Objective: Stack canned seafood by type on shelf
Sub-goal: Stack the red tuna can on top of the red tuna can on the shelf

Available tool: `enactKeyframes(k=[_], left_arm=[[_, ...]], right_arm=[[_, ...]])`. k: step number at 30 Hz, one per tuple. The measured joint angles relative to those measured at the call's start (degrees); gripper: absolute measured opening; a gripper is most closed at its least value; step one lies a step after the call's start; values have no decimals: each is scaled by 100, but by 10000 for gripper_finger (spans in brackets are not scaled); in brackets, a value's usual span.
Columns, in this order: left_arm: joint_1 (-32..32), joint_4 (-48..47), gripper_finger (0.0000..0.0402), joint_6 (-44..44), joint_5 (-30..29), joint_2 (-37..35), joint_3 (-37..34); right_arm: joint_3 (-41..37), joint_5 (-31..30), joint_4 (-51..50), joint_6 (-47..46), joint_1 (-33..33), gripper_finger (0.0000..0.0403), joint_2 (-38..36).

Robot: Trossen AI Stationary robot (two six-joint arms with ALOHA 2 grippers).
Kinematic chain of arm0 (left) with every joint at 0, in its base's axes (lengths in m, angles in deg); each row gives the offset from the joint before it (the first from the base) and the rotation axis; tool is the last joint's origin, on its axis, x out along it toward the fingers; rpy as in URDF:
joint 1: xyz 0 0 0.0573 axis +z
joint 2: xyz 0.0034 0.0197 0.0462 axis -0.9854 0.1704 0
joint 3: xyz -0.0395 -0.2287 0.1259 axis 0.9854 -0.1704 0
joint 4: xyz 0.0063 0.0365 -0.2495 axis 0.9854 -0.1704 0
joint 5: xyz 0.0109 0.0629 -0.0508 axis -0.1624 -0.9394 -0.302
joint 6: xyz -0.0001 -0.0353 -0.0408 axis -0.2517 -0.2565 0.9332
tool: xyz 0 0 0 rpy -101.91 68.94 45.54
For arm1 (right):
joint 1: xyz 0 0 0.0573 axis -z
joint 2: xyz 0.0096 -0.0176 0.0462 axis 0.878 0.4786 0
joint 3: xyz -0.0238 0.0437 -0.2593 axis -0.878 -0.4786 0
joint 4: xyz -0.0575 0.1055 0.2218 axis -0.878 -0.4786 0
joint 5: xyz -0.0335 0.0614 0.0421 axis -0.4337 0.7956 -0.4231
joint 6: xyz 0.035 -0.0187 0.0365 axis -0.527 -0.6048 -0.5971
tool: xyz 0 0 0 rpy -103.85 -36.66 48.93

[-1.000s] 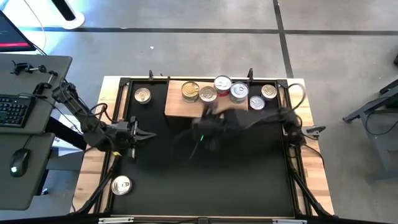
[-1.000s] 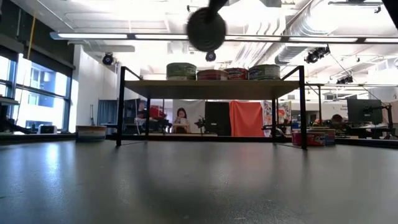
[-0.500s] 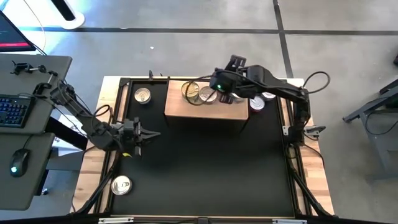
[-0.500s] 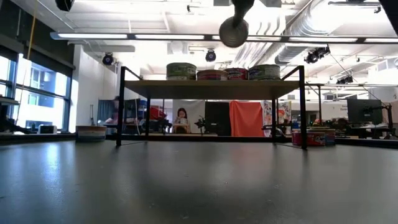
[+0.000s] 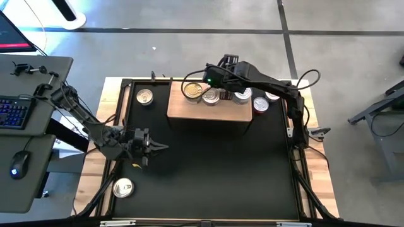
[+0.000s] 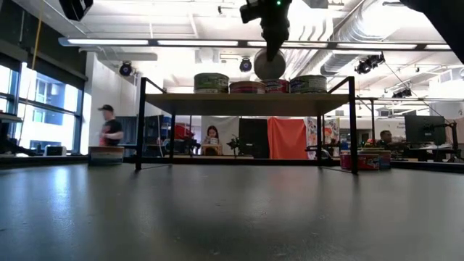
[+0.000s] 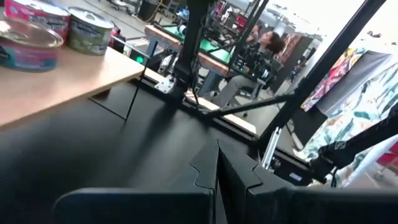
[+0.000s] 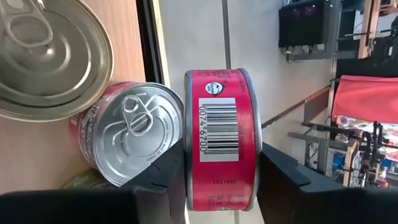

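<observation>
overhead looking down, table-level sideways, both showing shelf (image 5: 208, 107)

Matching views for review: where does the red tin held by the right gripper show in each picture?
High view: hidden under the right gripper at the shelf back edge.
Low view: held on edge above the shelf, under the arm, round face showing.
Left wrist view: not in it.
Right wrist view: centre, between the fingers, barcode showing.
Shared landmark: the shelf.
</observation>
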Motion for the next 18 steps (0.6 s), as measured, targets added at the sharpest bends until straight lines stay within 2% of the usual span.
enactKeyframes(k=[7,18], left_arm=[[0,52,0,161,37,295,0],[0,55,0,-14,126,302,0]], right_arm=[[4,-30,-15,-56,120,132,78],[4,-12,-142,-400,110,133,67]])
